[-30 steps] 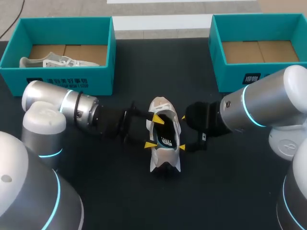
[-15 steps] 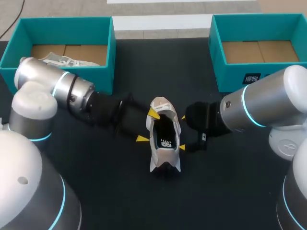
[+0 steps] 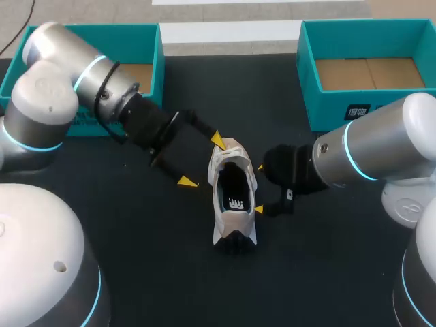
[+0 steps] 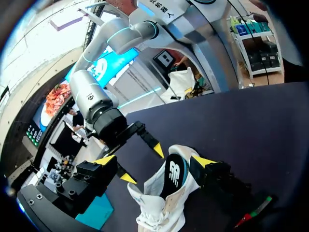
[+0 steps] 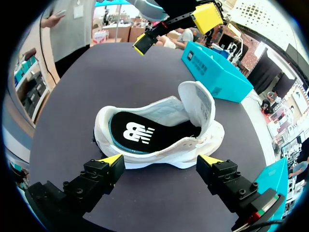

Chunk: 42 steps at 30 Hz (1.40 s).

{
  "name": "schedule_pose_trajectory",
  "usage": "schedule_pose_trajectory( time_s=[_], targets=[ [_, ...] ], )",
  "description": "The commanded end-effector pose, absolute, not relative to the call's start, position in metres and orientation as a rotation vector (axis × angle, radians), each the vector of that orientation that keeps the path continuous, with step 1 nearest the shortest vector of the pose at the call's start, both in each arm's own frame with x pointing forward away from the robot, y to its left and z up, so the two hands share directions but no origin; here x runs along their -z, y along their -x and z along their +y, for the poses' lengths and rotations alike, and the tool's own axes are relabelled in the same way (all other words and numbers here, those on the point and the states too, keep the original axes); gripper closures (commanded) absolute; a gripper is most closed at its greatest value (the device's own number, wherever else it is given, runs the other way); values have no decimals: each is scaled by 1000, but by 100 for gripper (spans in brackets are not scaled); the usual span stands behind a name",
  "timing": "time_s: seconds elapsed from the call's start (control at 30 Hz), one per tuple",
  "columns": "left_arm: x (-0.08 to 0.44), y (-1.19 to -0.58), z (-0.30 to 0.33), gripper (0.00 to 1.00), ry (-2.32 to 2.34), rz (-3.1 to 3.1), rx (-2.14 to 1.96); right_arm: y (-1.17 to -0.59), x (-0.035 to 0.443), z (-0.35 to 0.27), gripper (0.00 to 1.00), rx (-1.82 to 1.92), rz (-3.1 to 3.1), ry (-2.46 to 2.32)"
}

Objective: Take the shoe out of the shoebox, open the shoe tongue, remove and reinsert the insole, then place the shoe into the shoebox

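A white shoe [image 3: 233,204] stands upright on the black table, its tongue [image 3: 229,147] lifted. A black insole [image 3: 234,194] with a white logo lies inside. My left gripper [image 3: 202,161] hovers open at the shoe's far left, one yellow tip close to the tongue, nothing between its fingers. My right gripper [image 3: 259,189] stands open against the shoe's right side. In the right wrist view the shoe [image 5: 159,133] lies just ahead of that gripper [image 5: 161,159], insole [image 5: 137,131] showing. In the left wrist view the shoe [image 4: 166,193] sits ahead of the left gripper [image 4: 153,161].
A teal shoebox [image 3: 158,68] stands at the back left, largely covered by my left arm. A second teal shoebox [image 3: 327,109] with a bare cardboard floor stands at the back right. Dark tabletop [image 3: 306,272] stretches in front of the shoe.
My left gripper came out of the shoe's opening, opened wide and rose, its arm swinging over the left box. Shoe and right arm stayed put.
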<state>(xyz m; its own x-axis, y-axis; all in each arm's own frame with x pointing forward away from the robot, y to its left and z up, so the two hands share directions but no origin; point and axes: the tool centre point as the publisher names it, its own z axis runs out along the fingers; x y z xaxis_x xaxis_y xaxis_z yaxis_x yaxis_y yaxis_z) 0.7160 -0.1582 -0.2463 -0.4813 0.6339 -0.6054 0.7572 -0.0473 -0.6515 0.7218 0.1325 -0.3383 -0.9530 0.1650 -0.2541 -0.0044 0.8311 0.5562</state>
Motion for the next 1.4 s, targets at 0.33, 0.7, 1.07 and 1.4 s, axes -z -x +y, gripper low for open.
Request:
schedule_pose_trajectory(
  time_s=[0.33,0.7,1.07,1.4],
  targets=[
    [239,-732,-147,0,-1979,2540,1264,-717,317,100,0,-841,2763,-81],
    [239,-732,-147,0,-1979,2540,1264,-724,270,58,0,-784,2838,-23],
    [239,-732,-147,0,-1979,2540,1264,-734,202,37,0,-691,2892,-102],
    [239,-732,-147,0,-1979,2540,1264,-723,164,20,0,-664,2945,-162]
  ],
)
